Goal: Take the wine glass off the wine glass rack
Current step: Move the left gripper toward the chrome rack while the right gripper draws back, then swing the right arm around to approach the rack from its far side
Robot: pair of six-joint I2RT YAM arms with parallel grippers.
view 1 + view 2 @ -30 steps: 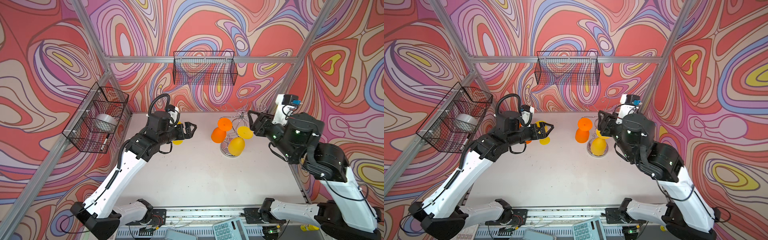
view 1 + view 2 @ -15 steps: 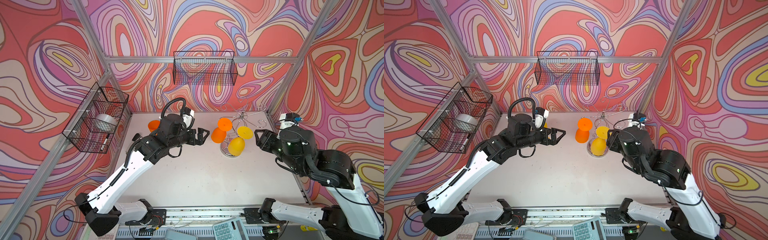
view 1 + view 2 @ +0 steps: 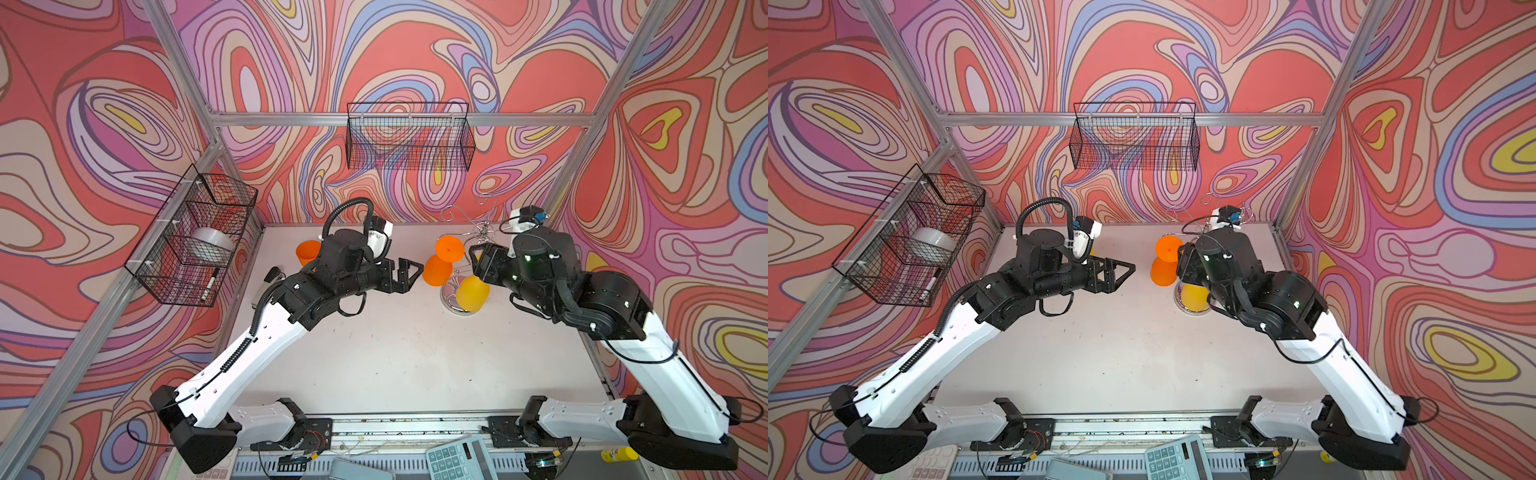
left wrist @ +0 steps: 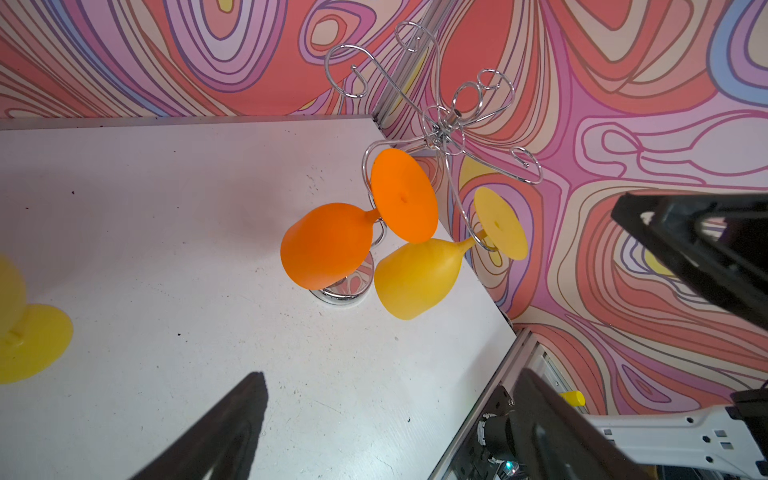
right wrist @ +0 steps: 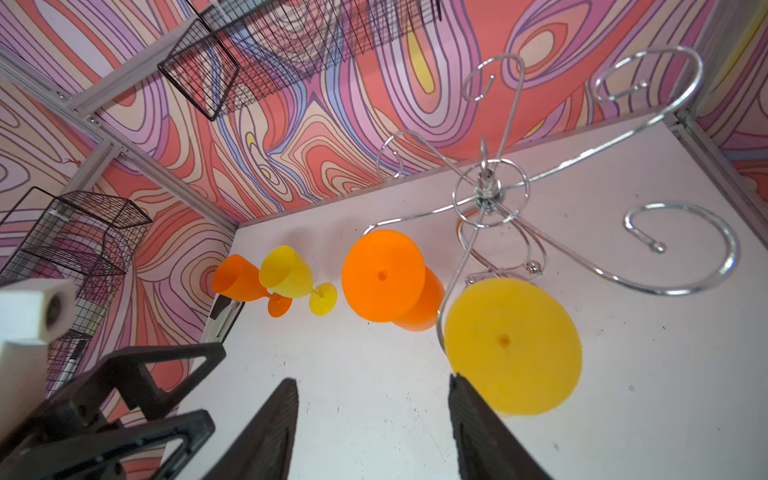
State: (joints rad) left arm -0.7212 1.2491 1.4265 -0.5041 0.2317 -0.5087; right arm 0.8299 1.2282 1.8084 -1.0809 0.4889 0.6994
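Both top views show the table [image 3: 395, 353], with the wine glass rack [image 3: 448, 293] back right. An orange wine glass [image 3: 436, 270] and a yellow wine glass [image 3: 471, 293] hang on it, flanked by the left gripper [image 3: 413, 275] and right gripper [image 5: 372, 378], both spread and empty. Right wrist view alone shows two standing glasses [image 5: 286, 272] whole.

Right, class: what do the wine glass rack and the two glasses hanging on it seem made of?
Wine glass rack: likely chromed metal wire, mirror-bright; its base reflects the wall pattern. Orange glass and yellow glass: probably plastic, opaque, matte, evenly coloured, no glassy glints.
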